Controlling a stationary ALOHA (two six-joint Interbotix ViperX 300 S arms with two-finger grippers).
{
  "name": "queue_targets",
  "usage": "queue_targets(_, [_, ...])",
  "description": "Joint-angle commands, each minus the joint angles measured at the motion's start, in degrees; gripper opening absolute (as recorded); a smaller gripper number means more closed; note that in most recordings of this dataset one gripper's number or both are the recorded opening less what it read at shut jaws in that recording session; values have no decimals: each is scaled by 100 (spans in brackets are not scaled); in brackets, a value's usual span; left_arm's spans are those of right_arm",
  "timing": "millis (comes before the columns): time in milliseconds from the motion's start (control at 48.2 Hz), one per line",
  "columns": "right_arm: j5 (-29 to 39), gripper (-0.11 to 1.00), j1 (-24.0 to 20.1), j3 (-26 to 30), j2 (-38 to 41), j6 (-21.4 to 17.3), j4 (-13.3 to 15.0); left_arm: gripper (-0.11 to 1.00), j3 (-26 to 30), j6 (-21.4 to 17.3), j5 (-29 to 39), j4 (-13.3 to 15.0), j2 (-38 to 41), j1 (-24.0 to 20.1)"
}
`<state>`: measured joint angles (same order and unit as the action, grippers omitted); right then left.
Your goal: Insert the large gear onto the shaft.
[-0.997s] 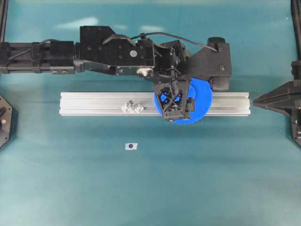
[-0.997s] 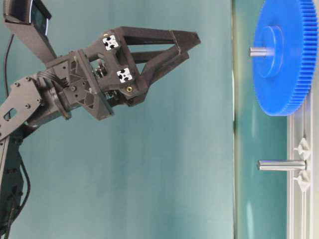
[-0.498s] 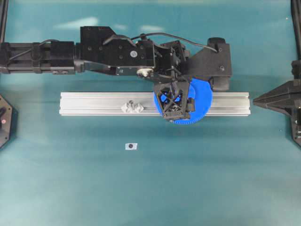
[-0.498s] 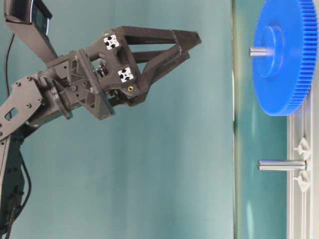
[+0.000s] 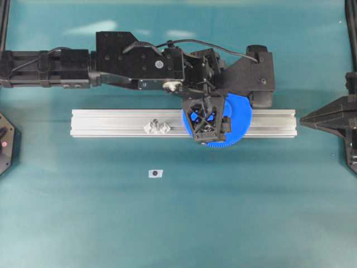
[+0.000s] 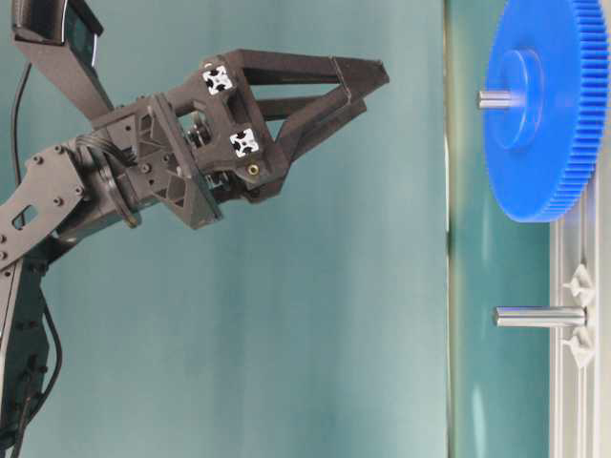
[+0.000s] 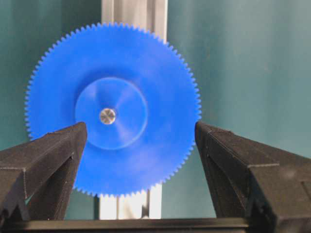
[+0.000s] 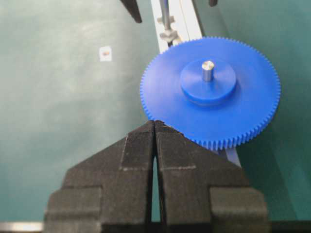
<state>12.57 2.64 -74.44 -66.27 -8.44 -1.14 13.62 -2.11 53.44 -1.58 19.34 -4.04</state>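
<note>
Rail (image 5: 111, 123): one, lying left to right. Bare peg (image 6: 539, 316): one; shaft (image 8: 208, 69): one, poking through the hub of one large gear (image 5: 239, 120). Left gripper (image 7: 141, 145) spread wide above the gear, holding nothing; right gripper (image 8: 154, 127) pinched closed, empty

Even, fairly bright light falls from above; pale glare patches sit on the desk (image 5: 100, 26) at the overhead view's top. Shadows are soft. The left wrist view is slightly blurred, its near black fingers (image 7: 43, 165) soft.
</note>
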Motion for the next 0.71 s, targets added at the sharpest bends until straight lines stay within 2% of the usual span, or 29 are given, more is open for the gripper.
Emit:
queue_targets(0, [-9,3,9,62,44,-62,0,86,105,9,-26,0,-114,18])
queue_targets(685, [88,3,9,53,44,-62,0,85,123,9,79,0,-62,18])
